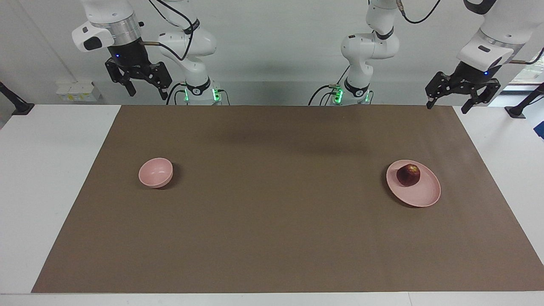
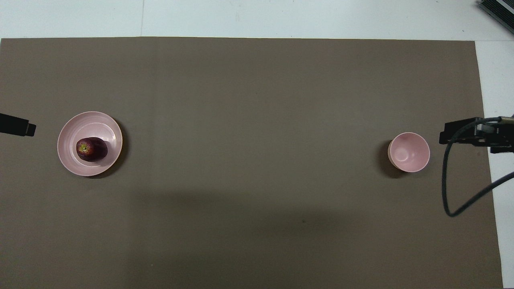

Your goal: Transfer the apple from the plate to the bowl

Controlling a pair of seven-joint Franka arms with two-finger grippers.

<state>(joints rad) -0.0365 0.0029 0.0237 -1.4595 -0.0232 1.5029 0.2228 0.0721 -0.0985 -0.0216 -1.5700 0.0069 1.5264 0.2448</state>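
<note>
The dark red apple [image 1: 408,174] sits on the pale pink plate [image 1: 425,195] toward the left arm's end of the table, on the part of the plate nearer to the robots. It also shows on the plate [image 2: 90,122] in the overhead view [image 2: 91,149]. The small deep pink bowl [image 1: 156,172] [image 2: 408,152] stands empty toward the right arm's end. My left gripper [image 1: 447,106] [image 2: 18,125] hangs open and empty, high above the mat's edge near the plate's end. My right gripper [image 1: 146,94] [image 2: 457,135] hangs open and empty, high near the bowl's end. Both arms wait.
A brown mat [image 1: 272,221] covers most of the white table [image 1: 42,170]. A black cable [image 2: 453,188] loops down from the right arm beside the bowl. The arm bases [image 1: 197,91] stand at the mat's edge.
</note>
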